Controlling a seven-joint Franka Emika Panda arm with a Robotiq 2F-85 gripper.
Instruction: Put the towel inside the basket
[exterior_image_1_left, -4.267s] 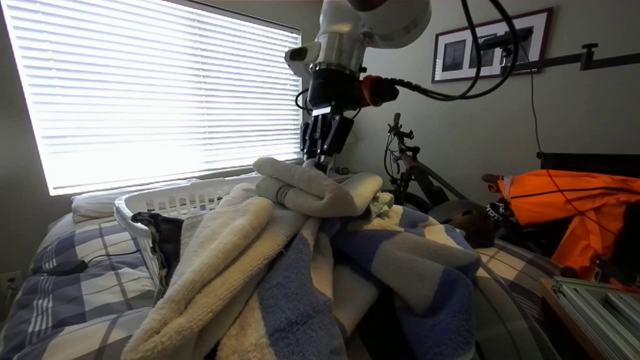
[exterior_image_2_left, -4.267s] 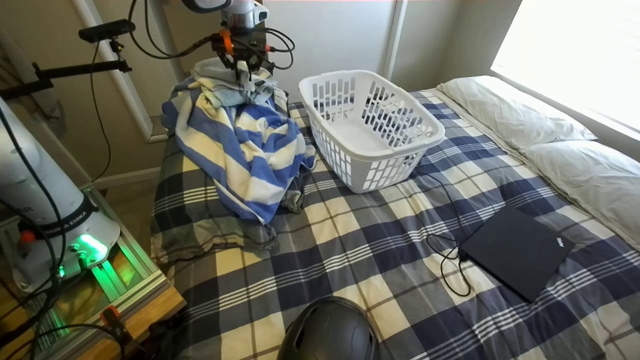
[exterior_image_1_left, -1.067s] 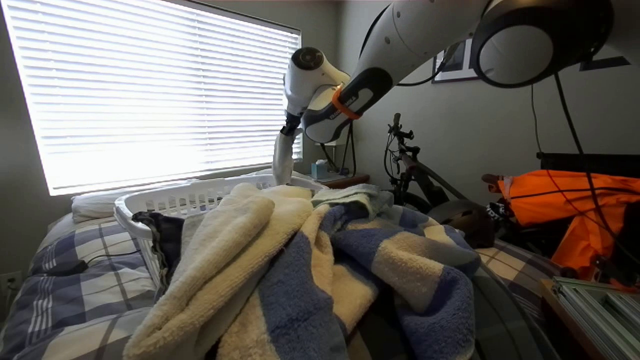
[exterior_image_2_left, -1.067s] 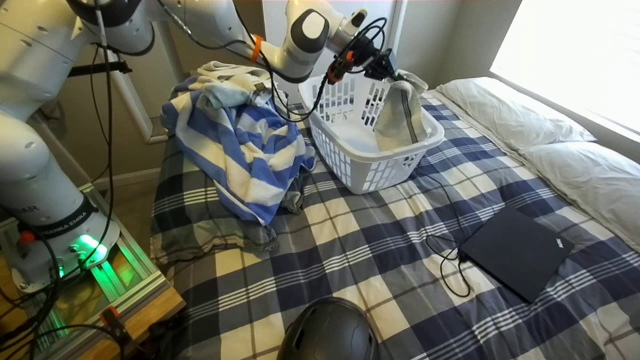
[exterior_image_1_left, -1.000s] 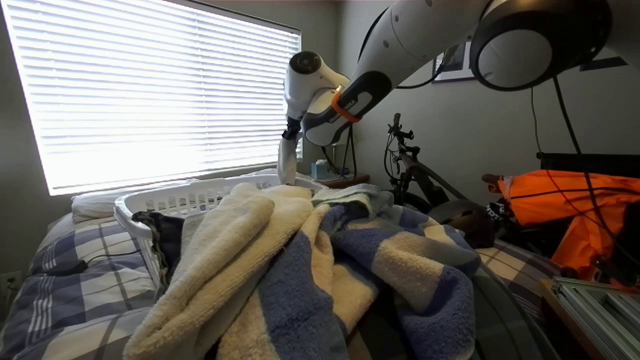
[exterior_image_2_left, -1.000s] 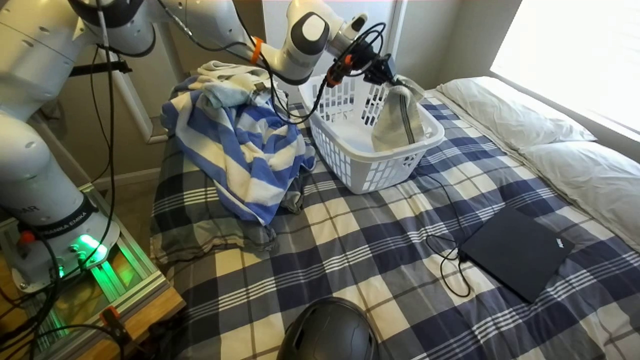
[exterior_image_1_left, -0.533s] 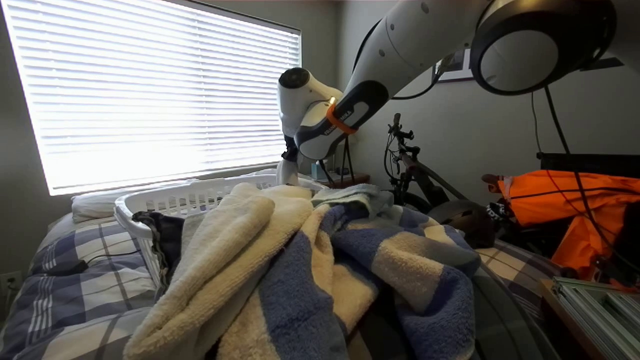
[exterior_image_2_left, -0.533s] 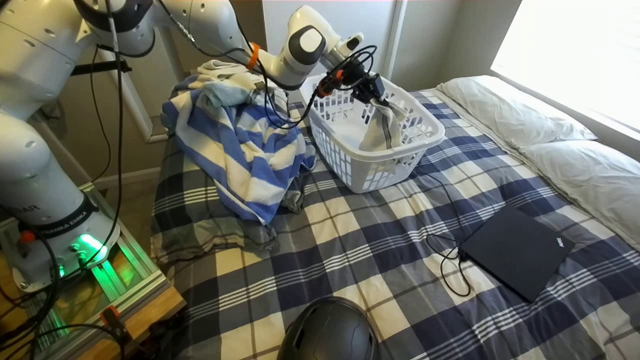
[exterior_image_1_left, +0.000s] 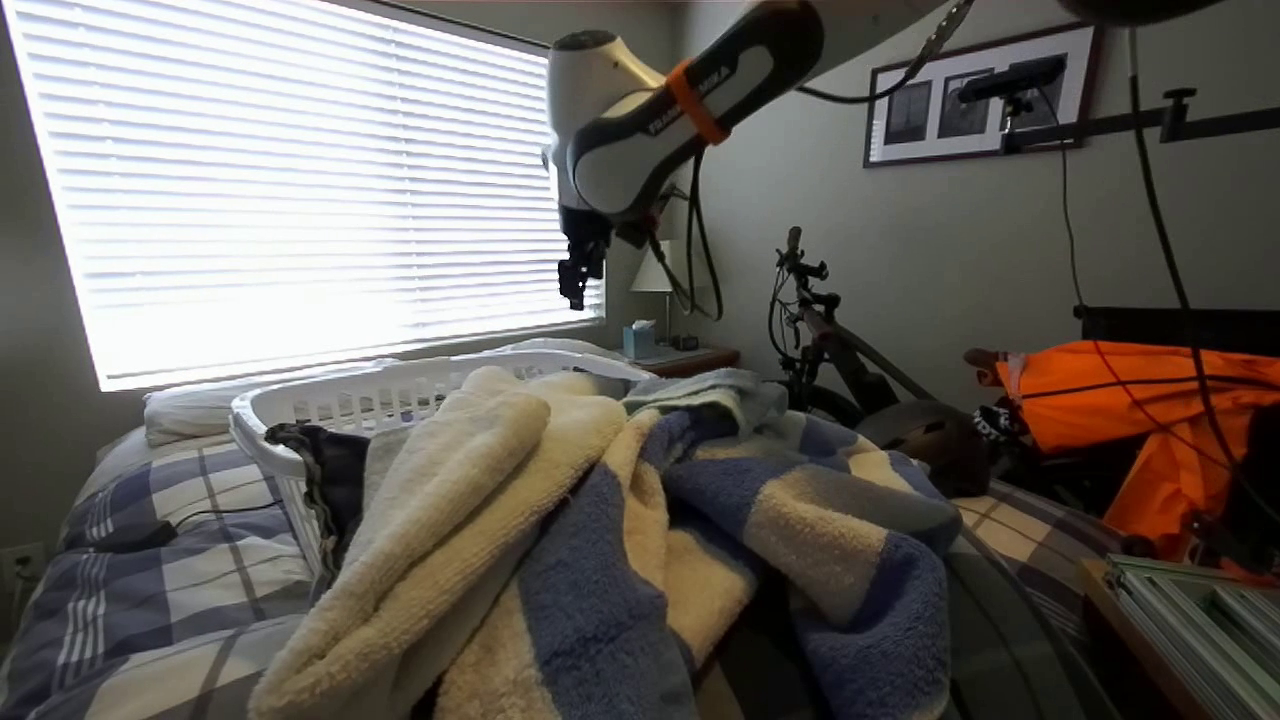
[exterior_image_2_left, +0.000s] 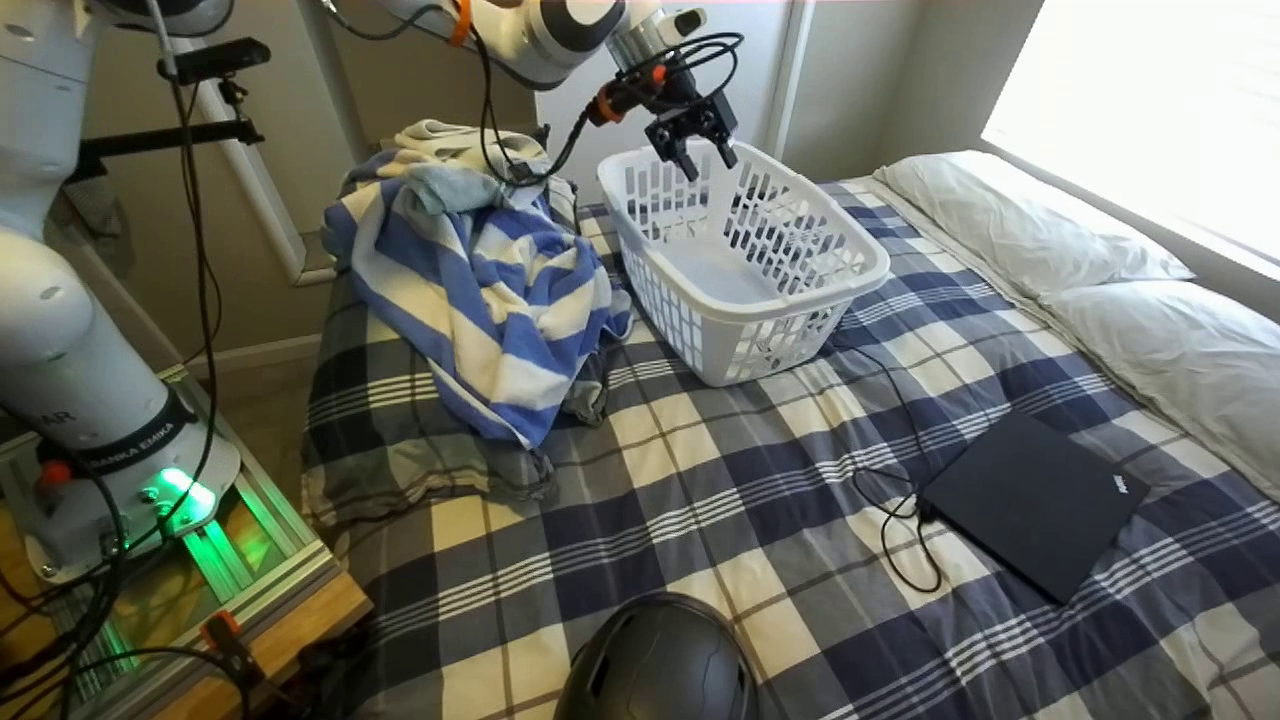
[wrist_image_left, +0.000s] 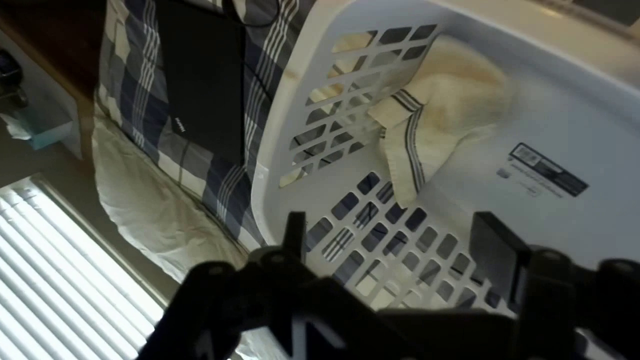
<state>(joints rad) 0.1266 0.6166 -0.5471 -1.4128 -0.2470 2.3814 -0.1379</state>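
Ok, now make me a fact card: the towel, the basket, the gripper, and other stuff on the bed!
Basket: white, slotted sides, on the bed
Towel: cream, dark stripes, inside the basket
Gripper: open, empty, above the basket
Blanket: blue and white stripes, heaped beside the basket
Laptop: black, closed
Helmet: dark
Pillows: white, near the window
Job: towel is in

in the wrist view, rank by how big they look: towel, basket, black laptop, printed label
1. basket, largest though cut off by the frame
2. towel and black laptop, too alike to rank
3. printed label, smallest
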